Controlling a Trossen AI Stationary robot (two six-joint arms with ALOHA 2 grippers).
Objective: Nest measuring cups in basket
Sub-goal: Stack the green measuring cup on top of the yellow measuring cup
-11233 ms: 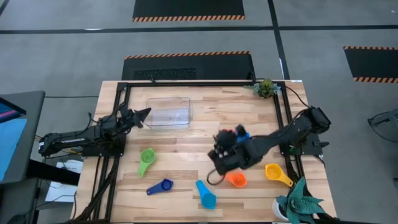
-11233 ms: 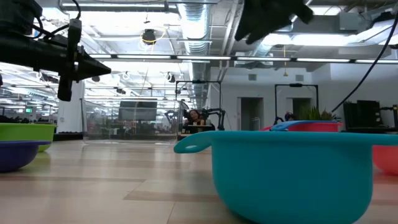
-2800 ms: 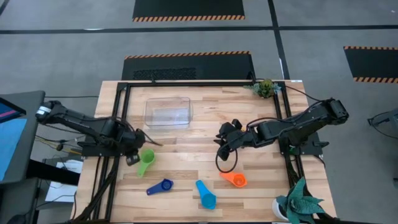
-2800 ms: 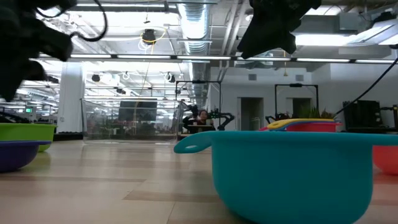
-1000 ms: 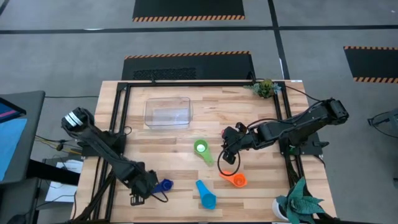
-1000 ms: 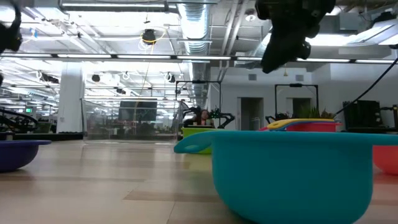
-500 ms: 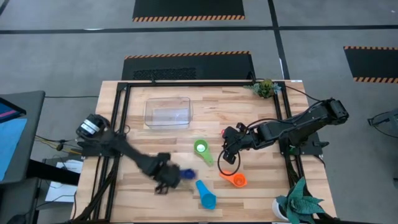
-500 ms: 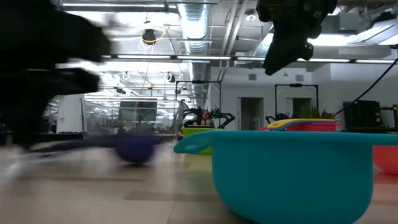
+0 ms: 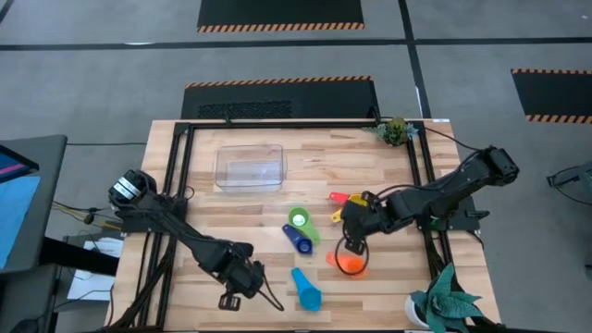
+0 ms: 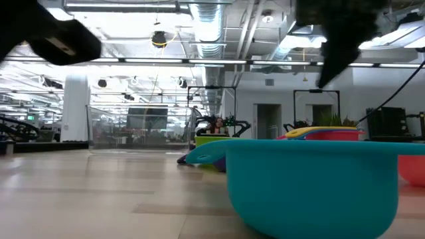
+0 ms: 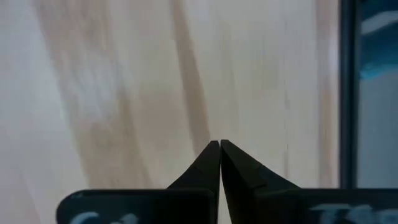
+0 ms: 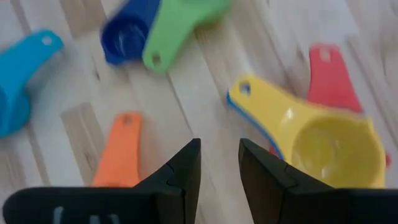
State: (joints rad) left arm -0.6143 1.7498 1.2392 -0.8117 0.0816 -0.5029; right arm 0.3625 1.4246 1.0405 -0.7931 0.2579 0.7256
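**Dark blue cup slides over to the green one**

Half a second ago the dark blue cup (image 9: 298, 240) was down by the left gripper (image 9: 242, 277). Now it sits touching the green cup (image 9: 301, 221) in the middle of the table, and the left gripper has pulled back toward the front edge. Its fingers are pressed together and hold nothing.

Farther right, the light blue cup (image 9: 306, 290) lies alone near the front. The orange cup (image 9: 349, 263) is just under the right gripper (image 9: 354, 225), which has come closer to it. That gripper's fingers are a little apart and empty. The yellow cup (image 12: 323, 137) sits on top of a blue one, with the red cup (image 12: 330, 74) peeking out beside it.

The basket (image 9: 250, 167) is clear plastic, at the back left of the table, and has no cups in it yet. So the cups seem to be getting gathered first. Next, a gripper probably needs to go down, pinch a cup by its flat handle and stack it.
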